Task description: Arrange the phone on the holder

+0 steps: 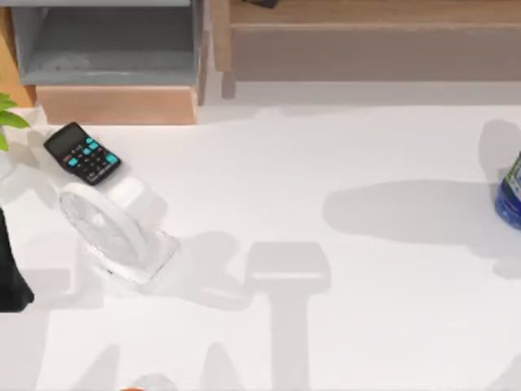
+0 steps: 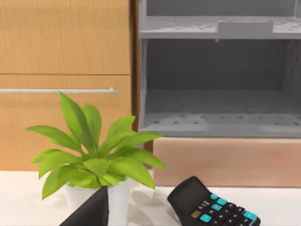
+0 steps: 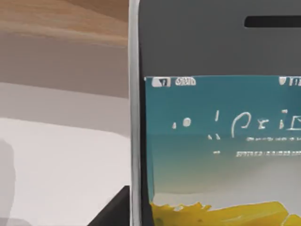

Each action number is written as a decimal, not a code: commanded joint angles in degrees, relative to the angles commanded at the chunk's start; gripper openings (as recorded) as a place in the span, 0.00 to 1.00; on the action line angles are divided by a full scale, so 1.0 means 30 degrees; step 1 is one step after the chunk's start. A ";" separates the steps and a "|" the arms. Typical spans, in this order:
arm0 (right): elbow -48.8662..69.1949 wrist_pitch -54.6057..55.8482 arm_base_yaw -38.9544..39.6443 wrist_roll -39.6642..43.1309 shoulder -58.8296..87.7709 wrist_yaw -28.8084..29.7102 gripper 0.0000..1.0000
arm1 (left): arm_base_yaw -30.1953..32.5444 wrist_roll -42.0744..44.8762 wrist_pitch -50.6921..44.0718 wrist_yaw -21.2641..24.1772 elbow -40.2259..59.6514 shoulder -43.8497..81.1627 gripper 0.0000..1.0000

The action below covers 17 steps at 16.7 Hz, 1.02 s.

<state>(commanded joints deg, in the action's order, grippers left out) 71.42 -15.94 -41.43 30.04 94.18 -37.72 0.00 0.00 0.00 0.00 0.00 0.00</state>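
The slim black-faced, silver-rimmed phone fills the right wrist view, likely carried holderward; its grip cannot be told.

Glossy phone glass, matt black plastic calculator (teal keys), smooth white table.

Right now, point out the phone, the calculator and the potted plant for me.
phone (image 3: 221, 141): right wrist view, on its lit screen.
calculator (image 1: 82, 153): top view, on its keypad.
potted plant (image 2: 96, 157): left wrist view, on its green leaves.
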 joint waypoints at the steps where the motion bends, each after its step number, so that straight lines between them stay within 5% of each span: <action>1: -0.0782 0.0374 -0.0766 0.0567 -0.0203 -0.0814 0.00 | 0.0000 0.0000 0.0000 0.0000 0.0000 0.0000 1.00; 8: -0.4396 0.2096 -0.3672 0.2376 -0.0926 -0.5152 0.00 | 0.0000 0.0000 0.0000 0.0000 0.0000 0.0000 1.00; 17: -0.4324 0.2677 -0.3612 0.1952 -0.0670 -0.5090 0.00 | 0.0000 0.0000 0.0000 0.0000 0.0000 0.0000 1.00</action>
<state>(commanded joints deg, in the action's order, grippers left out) 58.45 -7.91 -52.26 35.90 92.17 -52.99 0.00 0.00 0.00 0.00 0.00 0.00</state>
